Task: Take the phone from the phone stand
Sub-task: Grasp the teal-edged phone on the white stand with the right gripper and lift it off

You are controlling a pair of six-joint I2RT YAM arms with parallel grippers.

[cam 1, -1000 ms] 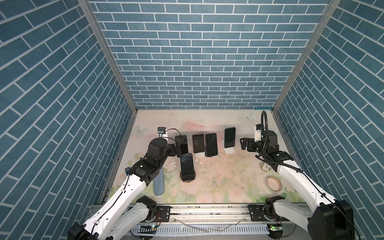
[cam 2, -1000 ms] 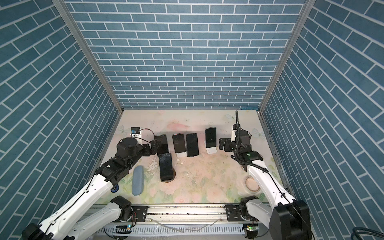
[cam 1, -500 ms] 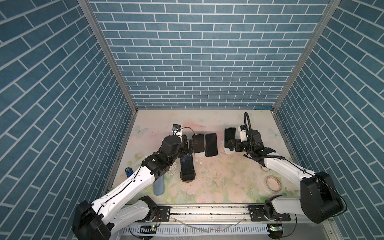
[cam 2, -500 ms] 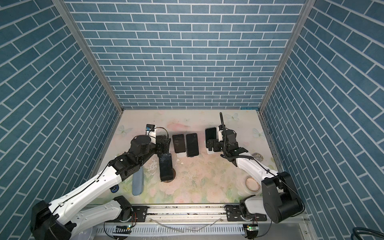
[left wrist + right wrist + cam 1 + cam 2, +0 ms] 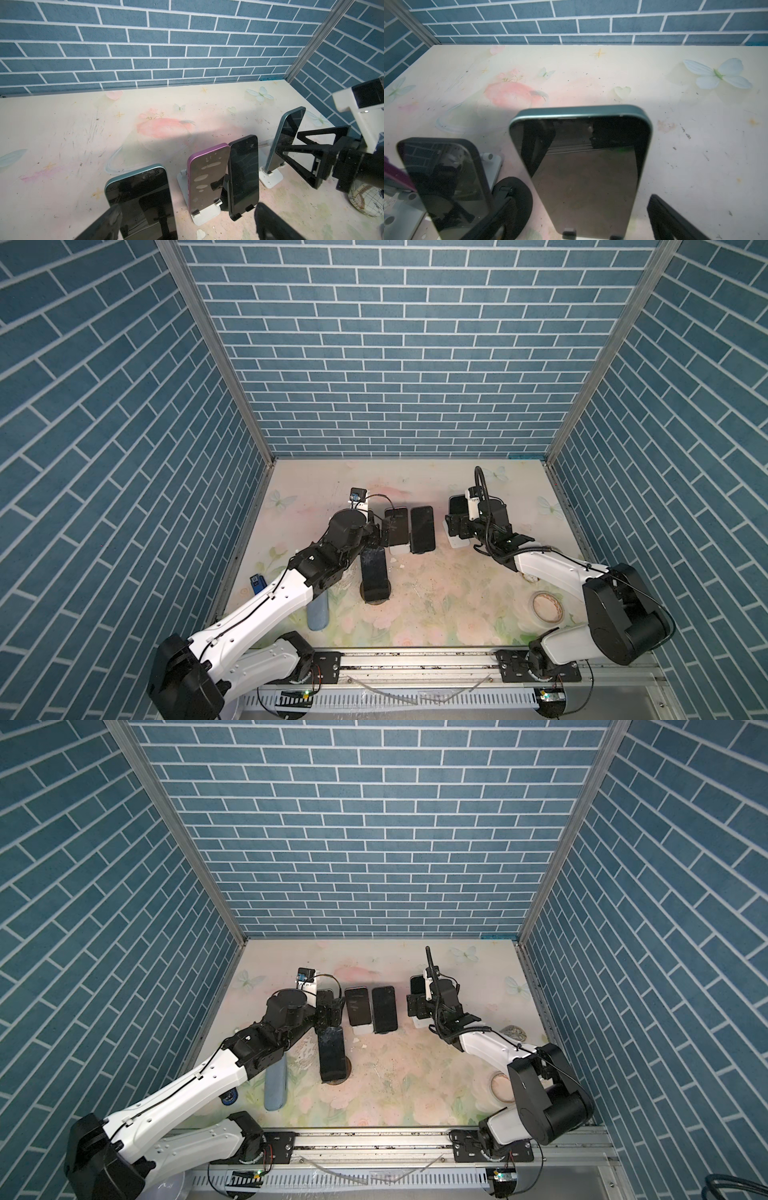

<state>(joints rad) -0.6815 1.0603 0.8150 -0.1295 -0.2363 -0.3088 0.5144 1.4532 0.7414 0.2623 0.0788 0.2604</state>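
Several dark phones lean in stands across the table. My right gripper (image 5: 455, 526) (image 5: 581, 224) is open around the rightmost one, a teal-edged phone (image 5: 583, 166) (image 5: 457, 504) on a white stand (image 5: 459, 540). Its fingers (image 5: 670, 220) flank the phone's lower half without touching it. My left gripper (image 5: 380, 531) (image 5: 187, 226) is open at the row's left end. A second teal-edged phone (image 5: 141, 201) stands between its fingers (image 5: 104, 224), close to one. Beside it are a purple phone (image 5: 207, 178) on a white stand (image 5: 205, 214) and a black phone (image 5: 244, 176).
In front of the row another phone (image 5: 374, 572) leans on a black round-based stand (image 5: 376, 593). A blue oblong case (image 5: 316, 610) lies under my left arm. A tape roll (image 5: 546, 608) and a small globe ball (image 5: 365, 201) sit at the right. Brick walls enclose the table.
Both arms have reached in toward the phone row. The left gripper moved right to the leftmost phone, and the right gripper moved left around the rightmost phone. Both stayed open.
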